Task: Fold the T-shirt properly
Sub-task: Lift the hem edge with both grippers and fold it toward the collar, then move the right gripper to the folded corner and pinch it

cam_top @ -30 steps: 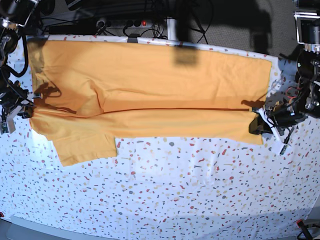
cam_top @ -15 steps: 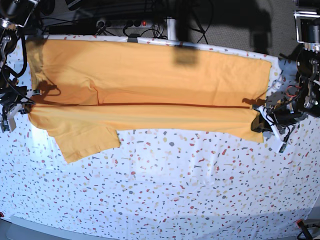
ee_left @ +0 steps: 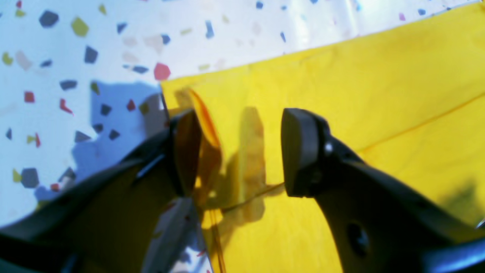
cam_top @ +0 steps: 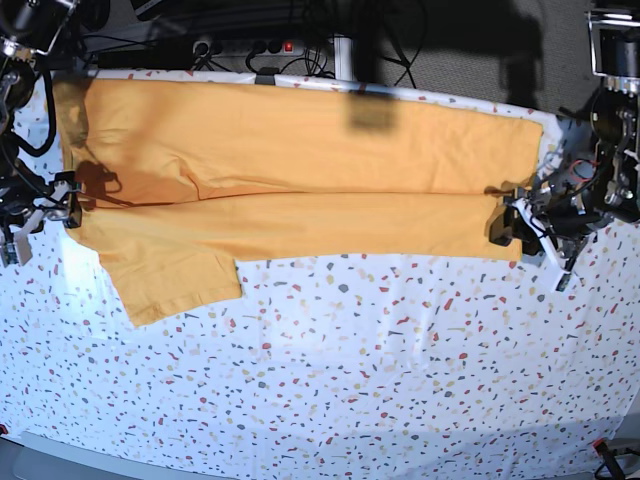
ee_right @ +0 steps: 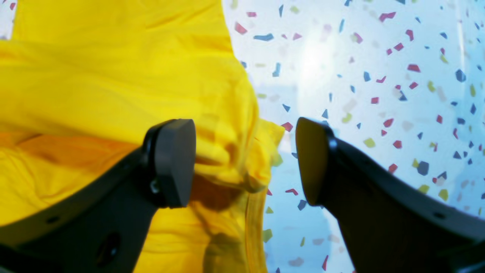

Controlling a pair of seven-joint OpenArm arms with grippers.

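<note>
- Base view: T-shirt (cam_top: pixel 300 190) spread across far half of speckled table (cam_top: pixel 380 380), near edge folded over lengthwise, one sleeve (cam_top: pixel 170 280) sticking out toward camera.
- Left gripper (ee_left: pixel 237 151): jaws apart, straddling shirt corner; fold crease visible in this wrist view and base view.
- Right gripper (ee_right: pixel 244 165): jaws apart, bunched hem between them, unclamped; base view hides this.

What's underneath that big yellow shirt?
The T-shirt lies on a speckled table cover, which shows all around it. Its near strip is folded over, hiding its own lower layer; anything beneath stays covered.
</note>
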